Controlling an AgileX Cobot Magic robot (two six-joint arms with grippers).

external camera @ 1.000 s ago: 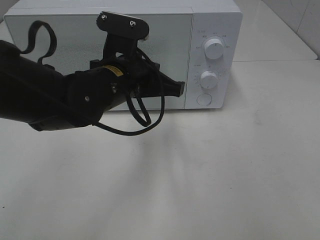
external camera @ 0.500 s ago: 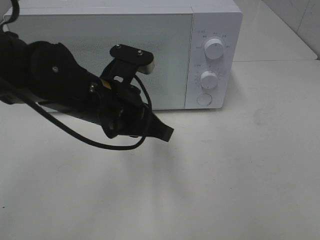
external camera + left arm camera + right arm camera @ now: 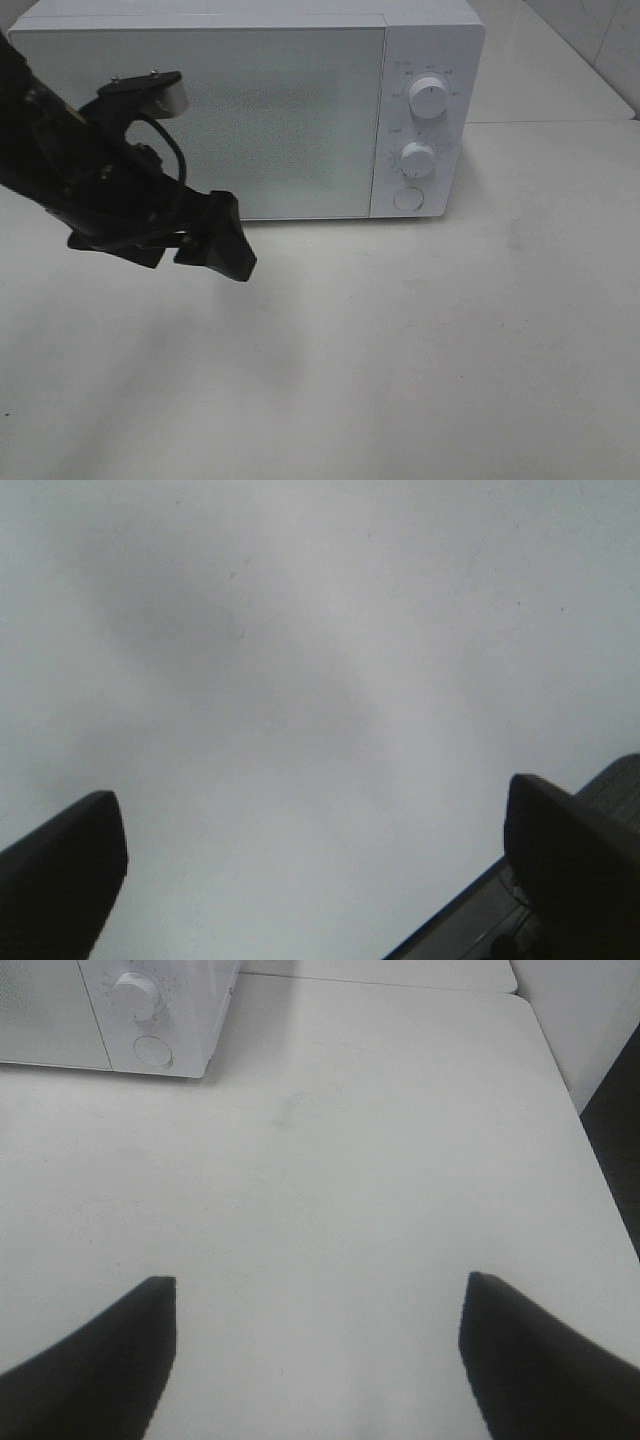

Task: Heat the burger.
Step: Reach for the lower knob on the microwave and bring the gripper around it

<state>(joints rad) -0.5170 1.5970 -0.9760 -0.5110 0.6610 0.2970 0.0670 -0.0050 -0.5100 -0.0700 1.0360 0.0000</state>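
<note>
Black against the white table (image 3: pixel 420 360), the left gripper (image 3: pixel 315 875) hung low in front of the microwave (image 3: pixel 250 110), toward its left side. Its jaws were spread wide with nothing between them but bare tabletop. Moving right, the microwave's frosted door (image 3: pixel 280 100) stood shut and gave no view inside. The burger showed in none of the views, so whether it sat behind that door could not be told, though a closed door and two empty grippers suggested it did. Further right on the control panel were the upper dial (image 3: pixel 428 98), the lower dial (image 3: pixel 418 158) and the round button (image 3: pixel 407 199) beneath them. The right gripper (image 3: pixel 320 1360) hovered over the open table, well to the right of the panel, jaws apart and holding nothing. It did not appear in the high view. The step in hand looked to be starting the heat. To do that well, the left arm would do best to keep clear of the door and panel. The right gripper would need to approach the chosen dial head-on, centre it between the jaws and close gently. It should then turn about the knob's own axis, so the fingertips did not slip off the smooth white rim or push the oven backward.
</note>
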